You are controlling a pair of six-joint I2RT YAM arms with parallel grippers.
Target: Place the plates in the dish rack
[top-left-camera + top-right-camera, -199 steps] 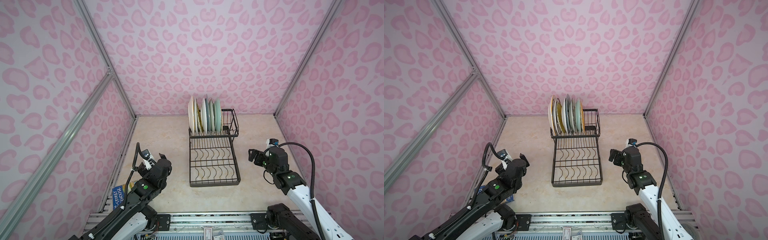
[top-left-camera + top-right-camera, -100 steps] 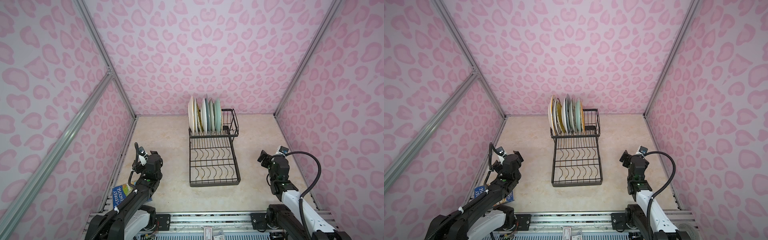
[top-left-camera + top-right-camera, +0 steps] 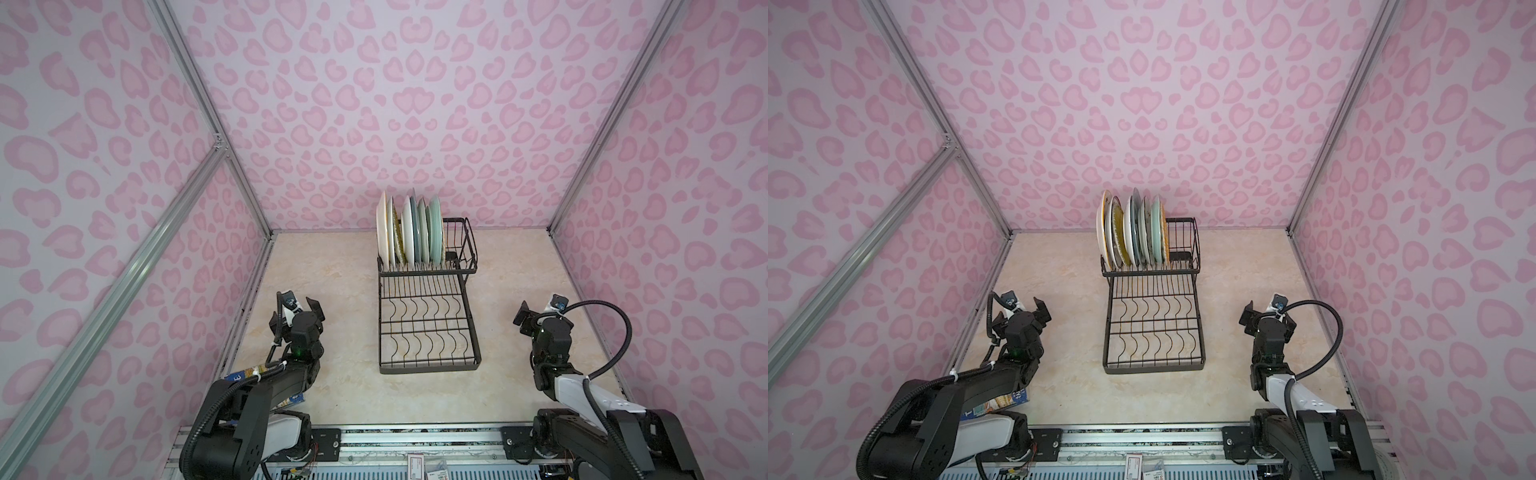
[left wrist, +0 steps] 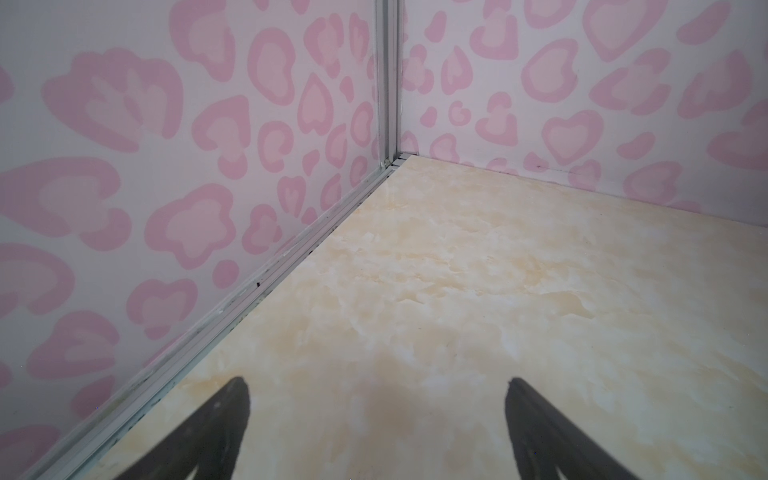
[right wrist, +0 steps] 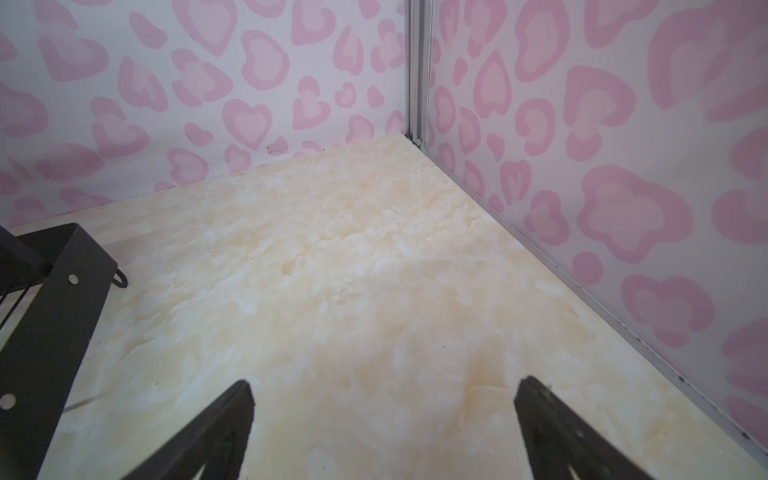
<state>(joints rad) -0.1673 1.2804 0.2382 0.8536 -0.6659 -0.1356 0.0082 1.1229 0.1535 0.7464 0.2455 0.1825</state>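
Right, here's the dish rack (image 3: 428, 328), sitting in the centre of both top views on the pale marbled table (image 3: 332, 270). Its raised basket tier lies toward the upper part of the frame and its flat wavy-wire tray runs down toward the lower part. The plates (image 3: 409, 232) stand on edge in that raised tier, packed side by side toward its left end. White ones are at the left and pale green-blue ones at the right, with a yellow rim peeking out between.

At lower left of the frame, the left gripper (image 3: 294, 311) hangs over the table, well apart from the rack. Its wrist view shows the left gripper (image 4: 377, 380) released, jaws spread wide with bare tabletop between them. A small blue printed box (image 3: 1005, 401) lies under that arm, partly hidden.

Over at lower right, the right gripper (image 3: 540, 318) is likewise well apart from the rack. From the wrist, the right gripper (image 5: 385, 380) is released too, jaws wide apart, with a black corner of the dish rack (image 5: 54, 291) at the left edge.
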